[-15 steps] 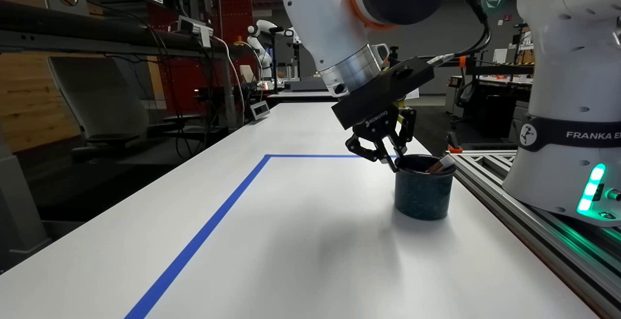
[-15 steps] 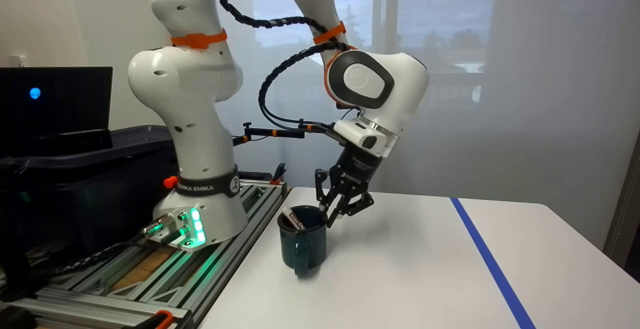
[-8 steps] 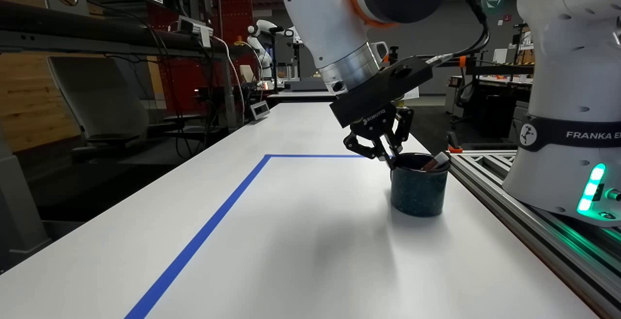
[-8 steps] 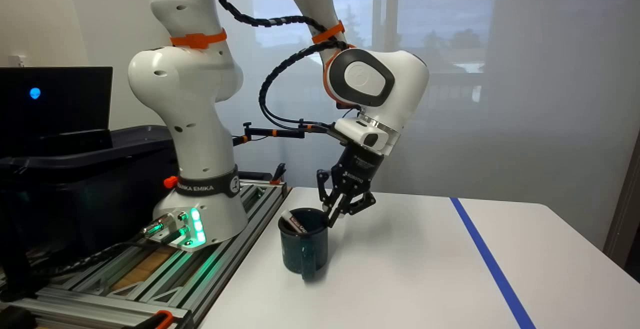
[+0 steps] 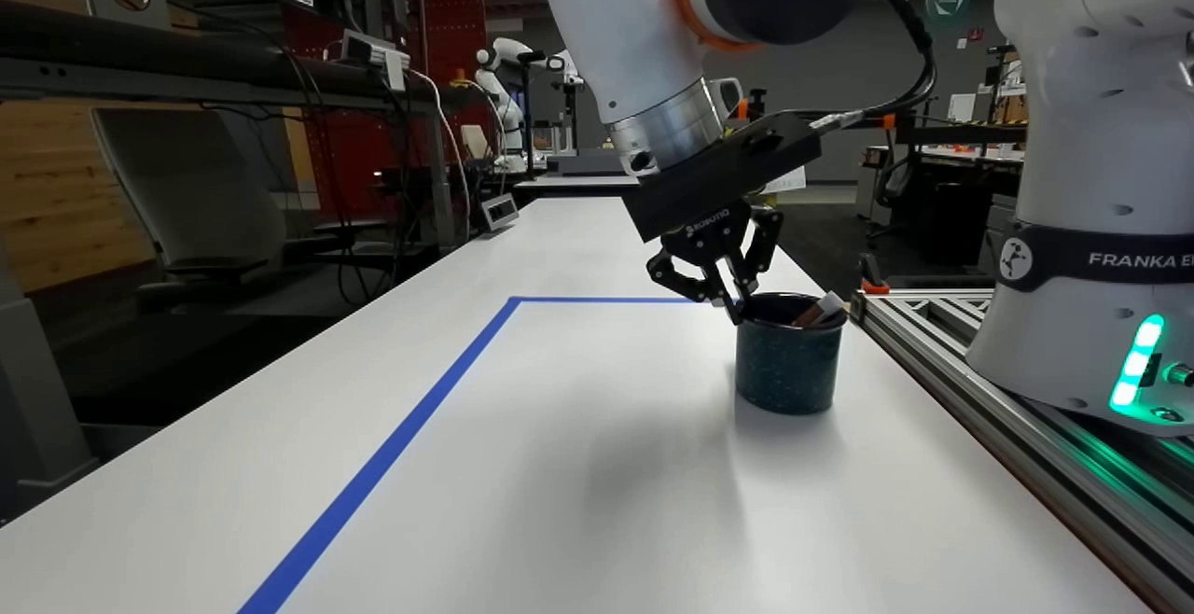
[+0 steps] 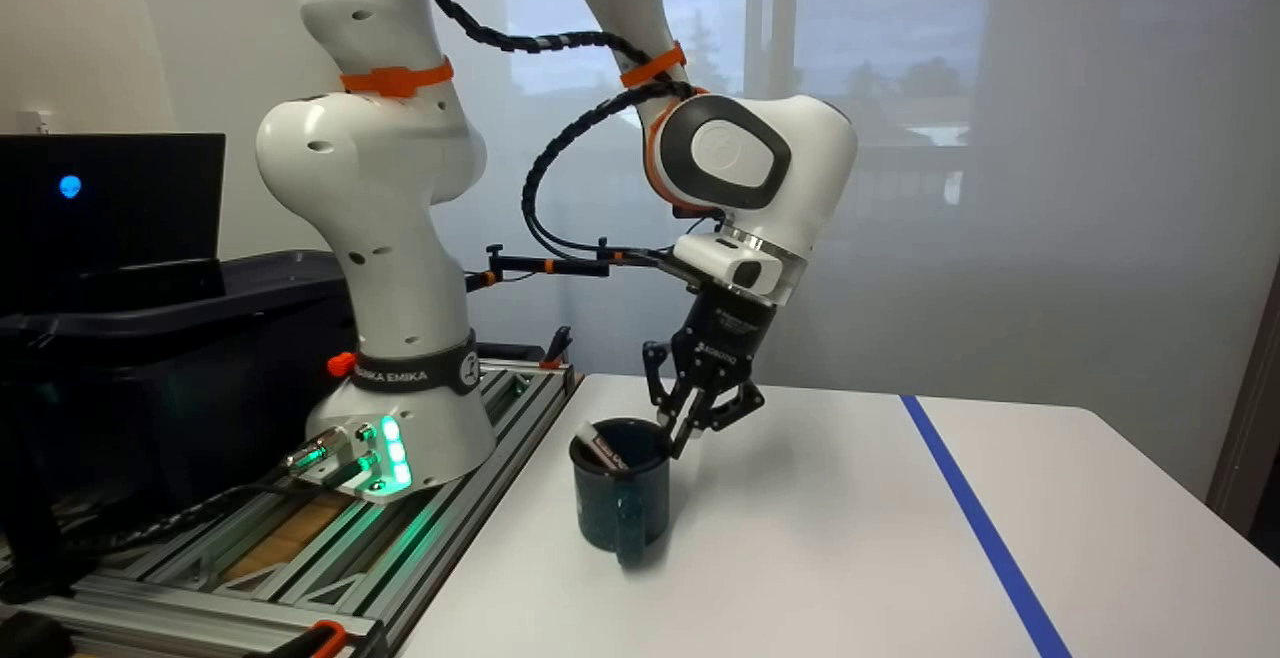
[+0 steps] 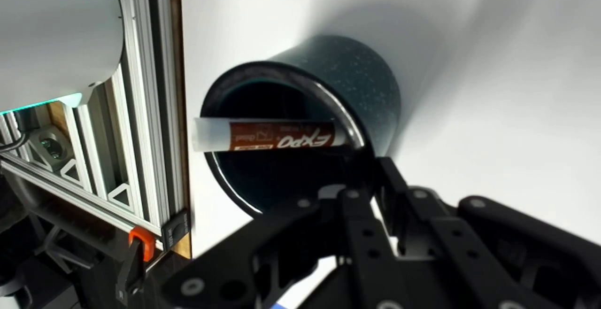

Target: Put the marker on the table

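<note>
Two borders for the speckled teal mug (image 5: pixel 788 367): close by, towards the robot base (image 5: pixel 1073 343), the edge of the counter (image 5: pixel 466 465), with a metal rail (image 7: pixel 163 65) just beyond; well apart, on the far side, a strip of blue tape (image 5: pixel 399 437). Broad white surface between mug and tape. Inside the mug, aslant, one EXPO marker (image 7: pixel 281 135), reddish-brown label, pale at both ends, upper end above the rim on the rail side.

Tilted, and closed to a narrow gap: the end effector (image 5: pixel 742 308), with the mug's rim pinched between its fingers (image 7: pixel 393 177), one inside the wall, one outside, both apart from the marker.

Out of sight behind the mug wall in both exterior views: the marker's lower end. Dark and hard to read in the wrist view: the mug's floor. Covered there by the end effector: part of the rim. Cut off at the top of both exterior views: the robot arm (image 6: pixel 370 168).
</note>
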Robot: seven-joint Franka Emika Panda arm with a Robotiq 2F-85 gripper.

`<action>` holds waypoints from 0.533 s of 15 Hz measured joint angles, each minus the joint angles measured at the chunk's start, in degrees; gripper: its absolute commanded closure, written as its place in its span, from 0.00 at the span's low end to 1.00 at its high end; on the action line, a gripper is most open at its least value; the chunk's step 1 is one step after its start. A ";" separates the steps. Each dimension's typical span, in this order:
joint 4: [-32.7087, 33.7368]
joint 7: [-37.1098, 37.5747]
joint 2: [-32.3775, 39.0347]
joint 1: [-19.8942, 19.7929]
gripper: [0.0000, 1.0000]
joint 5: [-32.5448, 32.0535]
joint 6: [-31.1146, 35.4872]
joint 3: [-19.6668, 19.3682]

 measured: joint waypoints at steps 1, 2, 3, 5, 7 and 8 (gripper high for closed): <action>0.02 0.24 -0.04 -0.11 0.96 -0.27 0.50 0.00; 0.09 0.52 -0.05 -0.16 0.97 -0.61 0.87 -0.05; 0.18 0.86 -0.05 -0.23 0.97 -0.99 1.30 -0.07; 0.47 1.22 -0.05 -0.37 0.97 -1.68 2.08 -0.11; 0.88 1.32 -0.05 -0.47 0.97 -2.11 2.63 -0.18; 1.11 1.41 -0.05 -0.55 0.97 -2.39 2.90 -0.18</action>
